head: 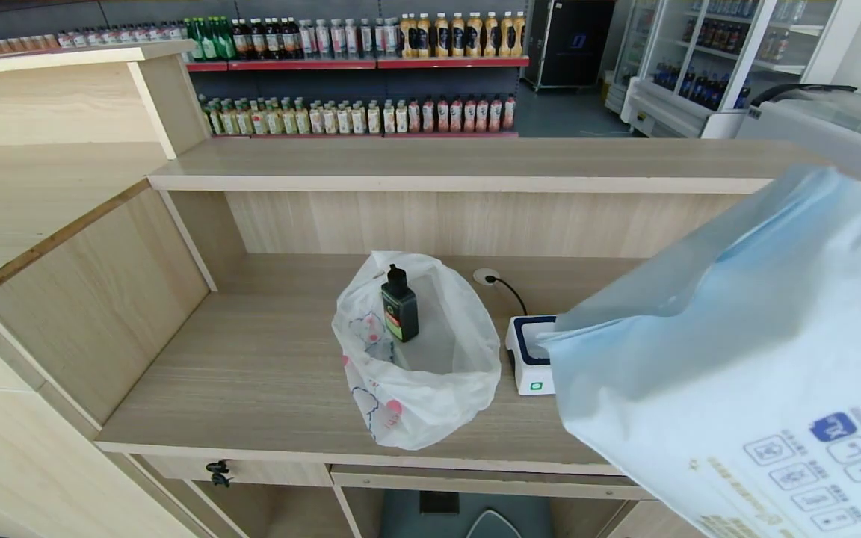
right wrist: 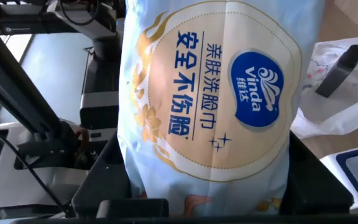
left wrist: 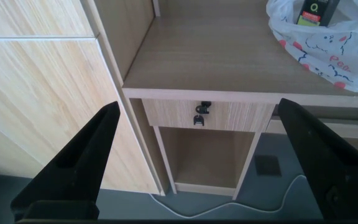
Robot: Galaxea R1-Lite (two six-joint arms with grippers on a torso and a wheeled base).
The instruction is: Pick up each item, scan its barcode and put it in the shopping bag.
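**Blue pack held up near the scanner**

The head view shows the pale blue pack (head: pixel 737 359) raised close to the camera, hiding part of the white scanner (head: pixel 529 359), to the right of the shopping bag (head: pixel 415 373) on the counter (head: pixel 251 373); the right wrist view shows the pack's printed front clamped between the spread fingers of the right gripper (right wrist: pixel 207 193); a dark bottle (head: pixel 399 305) stands inside the bag; the left wrist view shows the left gripper (left wrist: pixel 199 106) wide open, holding nothing, well above the height of the counter top, the keyed drawer (left wrist: pixel 241 115) seen beyond its fingers.

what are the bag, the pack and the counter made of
Bag: thin translucent white plastic film, crinkled, bottle showing through.
Pack: soft pale blue plastic wrap, glossy, creased.
Counter: likely wood-grain laminate board, matte; possibly real wood.
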